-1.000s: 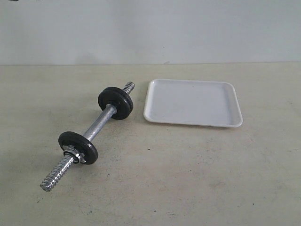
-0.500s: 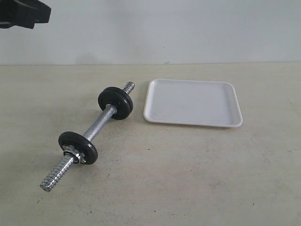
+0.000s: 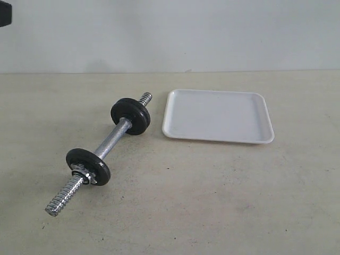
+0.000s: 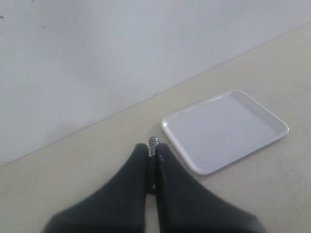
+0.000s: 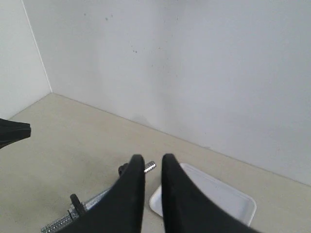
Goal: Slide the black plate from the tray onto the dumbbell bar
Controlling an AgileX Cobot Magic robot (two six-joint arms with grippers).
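The white tray [image 3: 218, 115] lies empty at the back right. Left of it the chrome dumbbell bar [image 3: 112, 139] rests on the table with three black plates on it. Two black plates sit together near the far end; the other [image 3: 88, 166] sits near the front end against a chrome nut [image 3: 81, 173]. My left gripper [image 4: 152, 151] is shut and empty, high off to the left of the bar and tray [image 4: 223, 131]. My right gripper [image 5: 153, 160] hangs high with a narrow gap between its fingers, holding nothing, over the bar [image 5: 149, 167] and tray [image 5: 214, 196].
A black piece of the left arm [image 3: 4, 13] shows at the exterior view's top left corner. A pale wall runs behind the beige table [image 3: 212, 202]. In the right wrist view a black tip [image 5: 14, 132] pokes in at the side.
The black left-arm piece came into the exterior view's top left corner, then slid mostly out past the left edge. Bar, plates and tray have not moved.
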